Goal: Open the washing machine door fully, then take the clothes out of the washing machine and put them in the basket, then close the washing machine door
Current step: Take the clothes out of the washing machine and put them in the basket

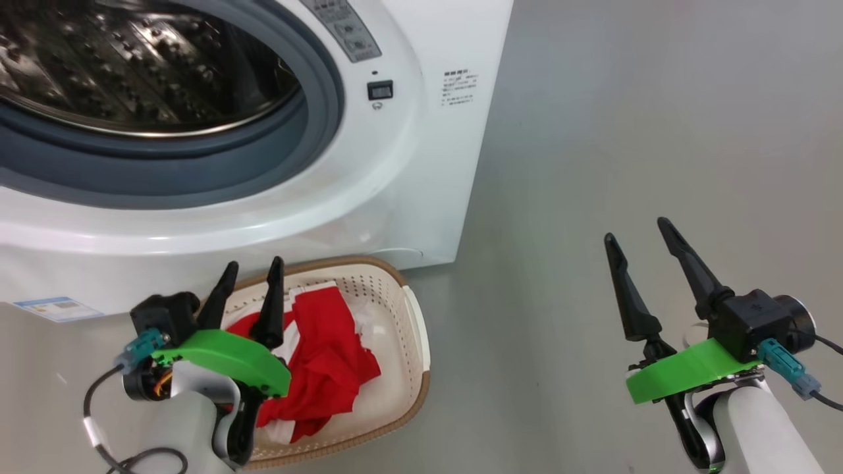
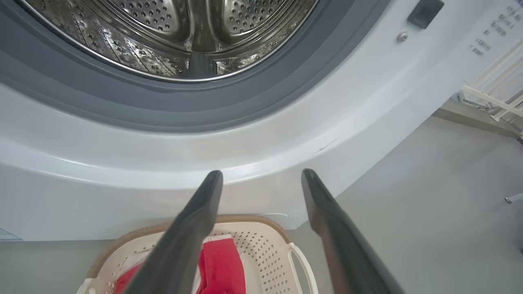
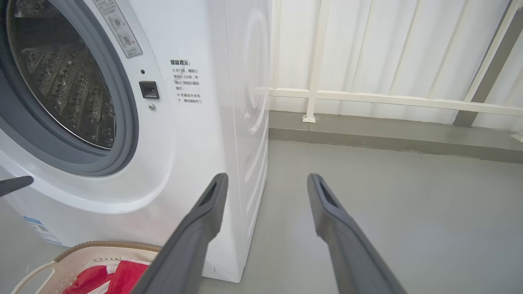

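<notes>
My left end effector [image 1: 254, 262] and right end effector [image 1: 635, 228] both stand wide, empty. One basket [image 1: 415, 329] sits just in front of the one washing machine [image 1: 408, 164], holding the red clothes [image 1: 329, 355]. One blue label [image 1: 58, 307], unreadable; one Chinese notice [image 3: 186, 81] right of the opening.

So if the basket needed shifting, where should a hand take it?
Probably by the looped side handle on the right end of the basket, coming from the open floor on the robot's right. The loop stands off the wall, leaving a gap for a finger; the washing machine crowds the far side and the left hand hovers over the other end.
</notes>
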Motion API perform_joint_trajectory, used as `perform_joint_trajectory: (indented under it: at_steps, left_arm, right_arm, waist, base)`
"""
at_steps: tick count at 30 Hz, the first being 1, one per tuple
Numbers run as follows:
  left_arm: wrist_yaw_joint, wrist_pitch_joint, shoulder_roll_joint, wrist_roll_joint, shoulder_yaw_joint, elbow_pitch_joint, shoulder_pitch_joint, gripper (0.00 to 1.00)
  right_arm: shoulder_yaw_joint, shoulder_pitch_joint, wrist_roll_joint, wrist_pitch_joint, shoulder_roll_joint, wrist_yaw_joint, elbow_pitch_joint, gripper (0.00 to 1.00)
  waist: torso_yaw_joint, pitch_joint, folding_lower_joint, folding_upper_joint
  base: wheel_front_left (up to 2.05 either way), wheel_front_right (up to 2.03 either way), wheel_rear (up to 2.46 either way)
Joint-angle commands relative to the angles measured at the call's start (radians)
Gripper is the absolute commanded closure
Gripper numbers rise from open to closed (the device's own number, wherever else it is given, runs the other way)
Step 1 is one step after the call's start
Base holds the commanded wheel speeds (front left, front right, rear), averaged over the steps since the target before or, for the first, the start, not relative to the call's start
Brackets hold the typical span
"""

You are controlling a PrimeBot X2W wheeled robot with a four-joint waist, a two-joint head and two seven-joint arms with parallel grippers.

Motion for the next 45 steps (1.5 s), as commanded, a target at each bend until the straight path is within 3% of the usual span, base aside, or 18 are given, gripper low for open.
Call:
perform_joint_trajectory:
  at_steps: [1, 9, 22, 45]
  left_arm:
    - [-0.004, -0.012, 0.018, 0.011, 0.027, -0.062, 0.028, 0.0]
    - [0.012, -0.012, 0.016, 0.075, 0.052, -0.321, 0.152, 0.0]
    - [0.101, -0.012, 0.021, 0.185, 0.11, -0.571, 0.302, 0.0]
    - [0.12, -0.012, 0.043, 0.237, 0.157, -0.632, 0.447, 0.0]
  right_arm:
    - [0.003, 0.008, -0.018, -0.006, 0.001, 0.005, -0.024, 0.0]
    - [-0.046, 0.035, -0.052, -0.006, 0.006, 0.005, -0.038, 0.0]
    - [-0.101, 0.092, -0.056, -0.006, 0.009, 0.005, -0.062, 0.0]
    - [-0.119, 0.191, -0.041, -0.006, 0.009, 0.005, -0.09, 0.0]
  waist:
    - [0.023, -0.039, 0.0, 0.0]
    - [0.041, -0.119, 0.0, 0.0]
    - [0.056, -0.196, 0.0, 0.0]
    - [0.054, -0.281, 0.0, 0.0]
  base:
    - [0.0, 0.0, 0.0]
    - [0.0, 0.0, 0.0]
    - [0.0, 0.0, 0.0]
    - [0.0, 0.0, 0.0]
